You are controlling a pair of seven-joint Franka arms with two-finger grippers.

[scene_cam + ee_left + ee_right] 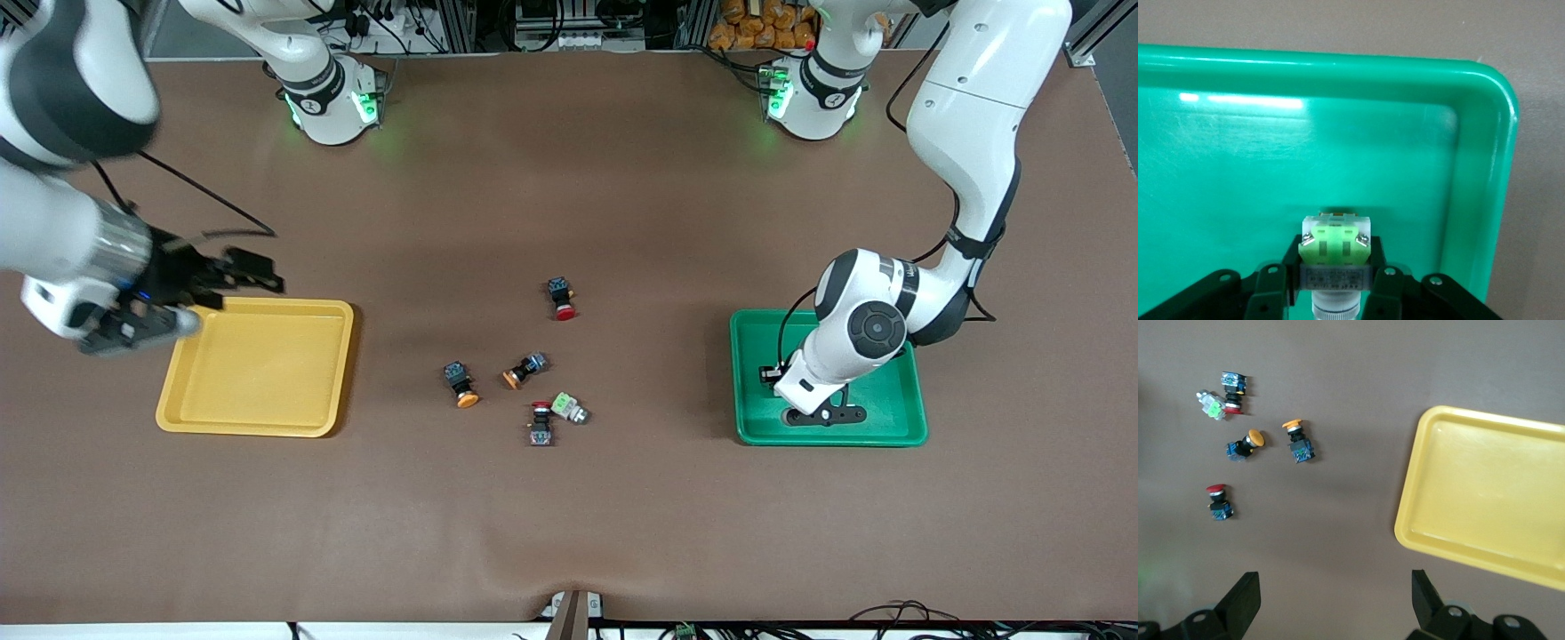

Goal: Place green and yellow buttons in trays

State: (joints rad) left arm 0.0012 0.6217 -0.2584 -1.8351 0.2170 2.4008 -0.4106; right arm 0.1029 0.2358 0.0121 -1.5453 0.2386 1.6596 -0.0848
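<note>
Green button delivery in progress.
Left gripper (1333, 283) clamps a green button (1334, 250) over the green tray (1485, 160) for release; right gripper (1331, 600), fingers spread, moves high up beside the yellow tray (1418, 520).

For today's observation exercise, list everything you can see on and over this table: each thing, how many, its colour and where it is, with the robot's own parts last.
Shallow green plastic tray: one, green, toward the left arm's end of the table.
Shallow yellow plastic tray: one, yellow, toward the right arm's end.
Light-grey push-button switches with green faces: two; one held over the green tray, one on the table between the trays.
Black-and-blue switches with orange-yellow caps: two, side by side mid-table.
Black switches with red caps: two; one farthest from the front camera, one nearest it.
Brown table: one.
Left gripper: shut on a green-faced switch, low over the green tray.
Right gripper: open, over the yellow tray's edge.
</note>
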